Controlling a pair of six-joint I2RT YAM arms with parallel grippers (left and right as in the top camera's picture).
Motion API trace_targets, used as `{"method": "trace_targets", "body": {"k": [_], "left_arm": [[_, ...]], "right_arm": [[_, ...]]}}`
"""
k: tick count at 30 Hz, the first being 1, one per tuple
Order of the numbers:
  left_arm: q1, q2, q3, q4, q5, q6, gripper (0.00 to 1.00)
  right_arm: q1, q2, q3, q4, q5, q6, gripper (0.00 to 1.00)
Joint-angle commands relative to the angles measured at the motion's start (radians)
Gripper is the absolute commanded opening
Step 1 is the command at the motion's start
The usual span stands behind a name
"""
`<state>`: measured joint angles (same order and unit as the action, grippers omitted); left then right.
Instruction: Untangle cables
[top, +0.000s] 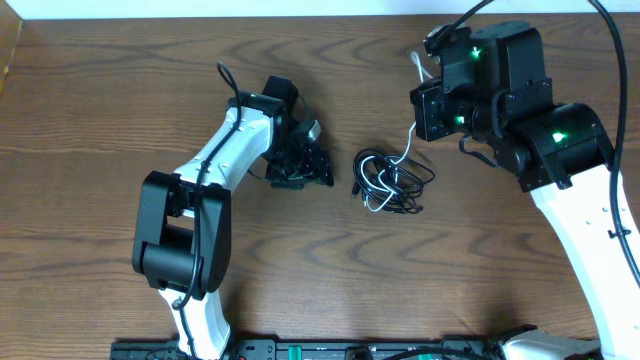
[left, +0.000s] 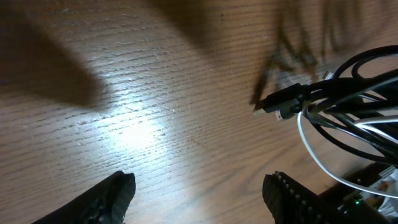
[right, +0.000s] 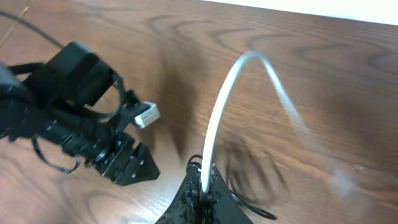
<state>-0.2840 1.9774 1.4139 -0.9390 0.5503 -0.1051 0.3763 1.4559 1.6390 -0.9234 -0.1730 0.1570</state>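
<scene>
Right hand (right: 202, 186) raised, pinching white cable (right: 217, 112), left hand (left: 199, 186) spread low

coiled black cable (top: 392, 180) lies tangled with white cable (top: 407, 152), whose end rises.

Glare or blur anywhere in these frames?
Left wrist: bright glare patch on the table, far background soft. Right wrist: white cable smears out past its arch, black cable tangle sharp. Overhead: sharp, evenly lit.
</scene>
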Motion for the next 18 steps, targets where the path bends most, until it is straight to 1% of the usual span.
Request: {"method": "trace_targets", "body": {"k": [1, 3, 5, 8, 12, 16, 18], "left_arm": [[0.004, 0.003, 0.001, -0.006, -0.010, -0.005, 0.71], [0.004, 0.003, 0.001, -0.006, -0.011, -0.005, 0.71], [0.004, 0.003, 0.001, -0.006, -0.013, -0.005, 0.71], [0.004, 0.003, 0.001, -0.006, -0.013, -0.005, 0.71], [0.004, 0.003, 0.001, -0.006, -0.013, -0.005, 0.71], [0.004, 0.003, -0.003, 0.002, -0.014, -0.005, 0.71], [0.004, 0.003, -0.006, 0.009, -0.013, -0.005, 0.71]], "right_arm": [[0.002, -0.003, 0.014, 0.014, 0.113, 0.057, 0.01], [0.002, -0.003, 0.015, 0.039, 0.107, 0.063, 0.01], [0.003, -0.009, 0.030, 0.076, 0.039, 0.065, 0.01], [0.003, -0.018, 0.075, 0.098, -0.023, 0.026, 0.01], [0.003, -0.029, 0.111, 0.099, -0.021, -0.016, 0.01], [0.003, -0.037, 0.113, 0.096, -0.021, -0.087, 0.01], [0.003, -0.037, 0.113, 0.088, -0.021, -0.095, 0.01]]}}
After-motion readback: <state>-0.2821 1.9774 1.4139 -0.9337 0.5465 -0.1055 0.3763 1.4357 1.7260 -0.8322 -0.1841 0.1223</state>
